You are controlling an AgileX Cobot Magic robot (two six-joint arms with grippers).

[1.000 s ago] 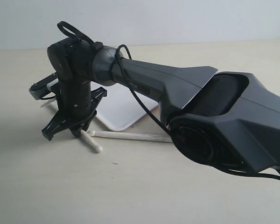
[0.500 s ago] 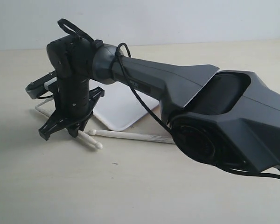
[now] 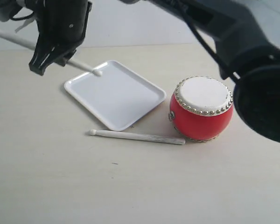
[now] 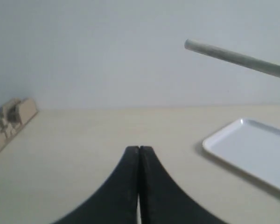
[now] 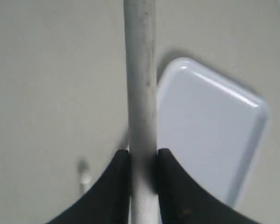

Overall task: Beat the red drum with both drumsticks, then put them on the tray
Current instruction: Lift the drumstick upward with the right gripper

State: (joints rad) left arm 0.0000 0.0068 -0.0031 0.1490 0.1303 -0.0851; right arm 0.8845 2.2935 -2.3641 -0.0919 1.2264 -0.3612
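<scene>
The right gripper [image 3: 53, 55] hangs high over the far left part of the table [image 3: 60, 186], its jaws clenched on the raised drumstick [image 3: 86, 67]. The stick slants down, so its rounded tip shows over the far left rim of the tray [image 3: 130, 105]. The wrist camera shows it pinched between the two black jaws and running straight out alongside the tray's edge. The left gripper [image 4: 139, 150] is pressed closed with nothing in it, held above the tabletop with the tray nearby. The tray lies flat, turned at an angle, toward the far edge of the table. The second drumstick [image 3: 137, 136] lies on the table just beside the tray's near corner. Its butt end reaches the foot of the red drum [image 3: 201, 112], which stands upright nearer the right edge, apart from the tray
</scene>
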